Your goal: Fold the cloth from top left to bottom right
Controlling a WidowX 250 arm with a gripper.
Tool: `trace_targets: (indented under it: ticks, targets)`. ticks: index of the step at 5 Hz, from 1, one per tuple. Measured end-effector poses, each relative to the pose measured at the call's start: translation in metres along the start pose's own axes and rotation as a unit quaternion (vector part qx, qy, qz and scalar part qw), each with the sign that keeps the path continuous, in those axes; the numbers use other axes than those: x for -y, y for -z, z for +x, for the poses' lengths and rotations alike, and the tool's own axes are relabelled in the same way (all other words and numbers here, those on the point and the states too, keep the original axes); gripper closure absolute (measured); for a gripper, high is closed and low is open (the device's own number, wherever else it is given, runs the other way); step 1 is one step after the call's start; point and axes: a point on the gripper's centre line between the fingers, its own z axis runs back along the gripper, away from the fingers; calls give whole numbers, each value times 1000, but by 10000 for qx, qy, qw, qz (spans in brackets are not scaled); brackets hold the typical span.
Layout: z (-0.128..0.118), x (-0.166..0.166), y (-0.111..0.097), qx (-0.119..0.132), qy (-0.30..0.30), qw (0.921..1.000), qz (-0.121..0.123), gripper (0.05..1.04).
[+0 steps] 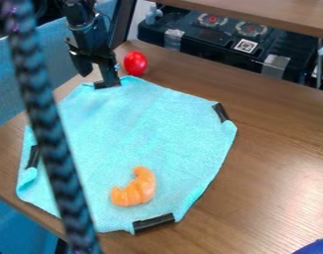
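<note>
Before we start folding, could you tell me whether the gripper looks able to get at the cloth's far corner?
Probably yes: the open gripper hangs at that corner of the cloth, and the red oval thing sits to one side.

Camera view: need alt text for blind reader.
Black two-finger gripper, open, at the top edge of a turquoise cloth spread on a brown wooden table. A curved orange segmented piece lies on the cloth; a glossy red oval object sits beyond it.

Black arm (83, 24) downward, jaws apart.
</note>
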Motion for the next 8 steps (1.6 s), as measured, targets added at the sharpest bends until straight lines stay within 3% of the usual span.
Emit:
trace_targets:
  ticks: [1, 3, 5, 7, 8]
  targets:
    - [-6, 3, 13, -155, -14, 9998, -98, 82]
    - [-12, -12, 8, -165, 190, 9987, -432, 83]
    - [7, -24, -8, 156, 523, 9980, -319, 84]
    - [17, -24, -7, 539, 1040, 9928, -243, 84]
    - [16, -23, 3, 465, 1105, 9923, -304, 84]
